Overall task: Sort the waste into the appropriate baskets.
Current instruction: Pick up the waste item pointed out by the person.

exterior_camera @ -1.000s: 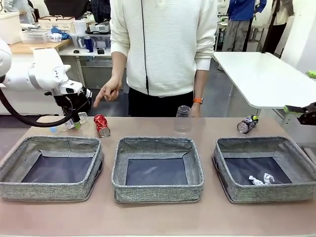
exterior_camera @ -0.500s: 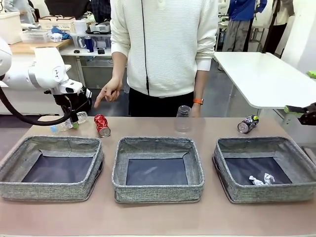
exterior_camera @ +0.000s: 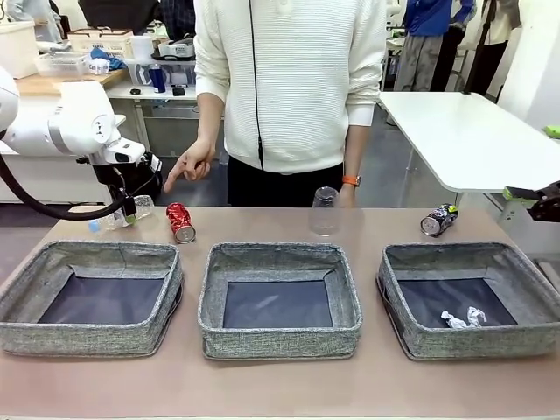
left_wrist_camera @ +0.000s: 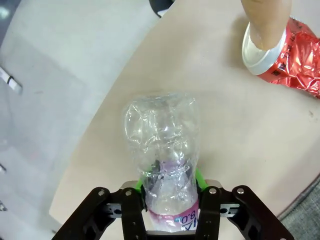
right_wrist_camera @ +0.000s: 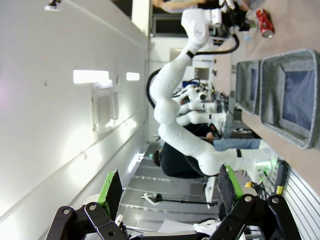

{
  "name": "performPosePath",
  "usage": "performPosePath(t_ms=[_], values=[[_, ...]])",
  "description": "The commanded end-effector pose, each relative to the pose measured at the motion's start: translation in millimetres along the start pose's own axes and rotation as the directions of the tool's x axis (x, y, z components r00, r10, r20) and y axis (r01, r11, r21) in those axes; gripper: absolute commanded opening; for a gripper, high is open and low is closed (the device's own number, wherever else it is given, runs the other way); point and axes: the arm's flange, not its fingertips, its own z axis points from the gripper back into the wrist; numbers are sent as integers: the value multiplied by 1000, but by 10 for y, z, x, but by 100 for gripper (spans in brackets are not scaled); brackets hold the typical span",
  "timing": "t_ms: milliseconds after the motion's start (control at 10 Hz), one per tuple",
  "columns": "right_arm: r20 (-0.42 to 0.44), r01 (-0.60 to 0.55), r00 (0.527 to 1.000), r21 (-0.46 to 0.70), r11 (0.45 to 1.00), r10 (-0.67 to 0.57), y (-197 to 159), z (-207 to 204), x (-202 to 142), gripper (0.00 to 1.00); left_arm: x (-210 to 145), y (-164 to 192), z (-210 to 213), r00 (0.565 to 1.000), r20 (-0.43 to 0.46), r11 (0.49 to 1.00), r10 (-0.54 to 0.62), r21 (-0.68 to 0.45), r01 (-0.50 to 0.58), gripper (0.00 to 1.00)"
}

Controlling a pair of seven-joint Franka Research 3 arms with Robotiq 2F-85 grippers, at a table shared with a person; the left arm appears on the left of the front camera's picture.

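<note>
The left hand (exterior_camera: 131,208) is clamped on a crumpled clear plastic bottle (left_wrist_camera: 162,135) with a pink label and blue cap. Its green pads pinch the bottle just beside the label. The bottle lies crosswise to the fingers. Its cap end slopes down and out to the hand's left, and its crushed base sticks out to the hand's right. I cannot tell whether it has cleared the table (exterior_camera: 367,385).

Just beside the hand, on its right, a crushed red can (exterior_camera: 180,222) lies on the table, and a person's hand (exterior_camera: 188,166) points down toward it.

The coming move probably turns on where the bins sit. The nearest shallow grey woven-fabric basket (exterior_camera: 92,254) sits just on the robot's side of the hand and lower, so a short pull back would carry the bottle over its dark floor. The middle basket (exterior_camera: 280,337) and the right basket (exterior_camera: 472,343) lie progressively farther to the hand's right. The right basket holds small crumpled white scraps (exterior_camera: 462,318). Which basket suits plastic is not shown.

The right hand (right_wrist_camera: 169,180) has its fingers apart and empty. It is well apart from the bottle, so the left arm is plainly the one placed to finish this.
</note>
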Motion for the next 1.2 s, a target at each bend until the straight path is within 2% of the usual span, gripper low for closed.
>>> performPosePath(t_ms=[0,200,500,800,1000,1100], values=[[1,14,1000,17,1000,-14,67,-5,1,100,-19,-14,-21,1000,-12,1000,6,-1,-6,0],[1,14,1000,17,1000,-14,67,-5,1,100,-15,-25,-6,999,-6,998,43,-55,-44,0],[1,14,1000,17,1000,-14,67,-5,1,100,-61,-45,63,995,-46,994,92,-61,-95,0],[1,14,1000,17,1000,-14,67,-5,1,100,-330,-209,612,979,9,977,201,-76,-200,0],[1,14,1000,17,1000,-14,67,-5,1,100,-618,-593,1201,944,19,933,331,-156,-324,0],[1,14,1000,17,1000,-14,67,-5,1,100,-705,-849,1499,839,105,828,534,-264,-495,0]])
